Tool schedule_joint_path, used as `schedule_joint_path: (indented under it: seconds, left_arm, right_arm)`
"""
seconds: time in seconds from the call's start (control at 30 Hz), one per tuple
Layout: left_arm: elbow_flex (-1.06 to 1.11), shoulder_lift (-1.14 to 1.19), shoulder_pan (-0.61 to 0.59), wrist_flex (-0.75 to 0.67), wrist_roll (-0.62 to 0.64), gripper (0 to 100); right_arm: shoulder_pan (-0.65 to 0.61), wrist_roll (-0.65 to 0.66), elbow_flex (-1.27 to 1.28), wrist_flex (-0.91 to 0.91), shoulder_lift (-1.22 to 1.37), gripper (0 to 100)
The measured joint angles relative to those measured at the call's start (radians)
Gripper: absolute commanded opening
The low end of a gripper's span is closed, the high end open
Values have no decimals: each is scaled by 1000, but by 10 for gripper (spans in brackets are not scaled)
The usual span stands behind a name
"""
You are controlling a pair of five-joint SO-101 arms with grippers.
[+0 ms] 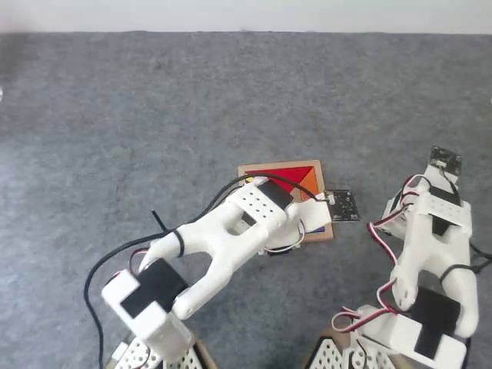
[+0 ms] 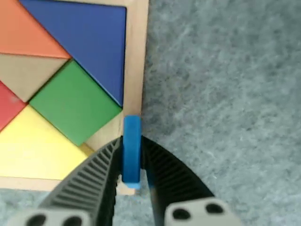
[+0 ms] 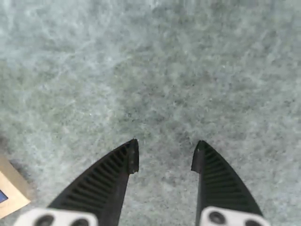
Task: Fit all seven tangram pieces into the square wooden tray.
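The square wooden tray (image 2: 135,70) holds a dark blue triangle (image 2: 89,42), an orange piece (image 2: 28,33), a tan triangle (image 2: 23,75), a green square (image 2: 75,106), a red piece (image 2: 7,106) and a yellow piece (image 2: 37,148). My left gripper (image 2: 131,157) is shut on a light blue piece (image 2: 131,146), held on edge over the tray's rim beside a bare gap by the green square. In the high view the left arm (image 1: 231,238) covers most of the tray (image 1: 247,169). My right gripper (image 3: 164,157) stands open over bare carpet to the tray's right.
Grey carpet (image 1: 154,108) covers the whole table. The right arm (image 1: 430,254) stands at the right side, apart from the tray. A corner of the tray (image 3: 9,193) shows in the right wrist view.
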Motion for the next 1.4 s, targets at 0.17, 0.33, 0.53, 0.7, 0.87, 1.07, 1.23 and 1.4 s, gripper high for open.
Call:
schedule_joint_path:
  seconds: [0.17,0.33,0.53,0.7,0.87,1.07,1.23,1.4]
  left_arm:
    - [-14,20,0,0,0,13]
    - [-14,21,-32,0,-8,13]
    - [-14,21,-57,0,-41,52]
    - [-14,21,-57,0,-44,70]
    - [-14,21,-57,0,-44,79]
    - [-58,23,-54,15,-44,152]
    - [-74,23,-54,21,-44,152]
    - [-89,23,-64,21,-44,152]
  right_arm:
    - [0,0,0,0,0,192]
    - [0,0,0,0,0,192]
    - [0,0,0,0,0,192]
    - [0,0,0,0,0,192]
    - [0,0,0,0,0,192]
    - [0,0,0,0,0,192]
    - [0,0,0,0,0,192]
    - [0,0,0,0,0,192]
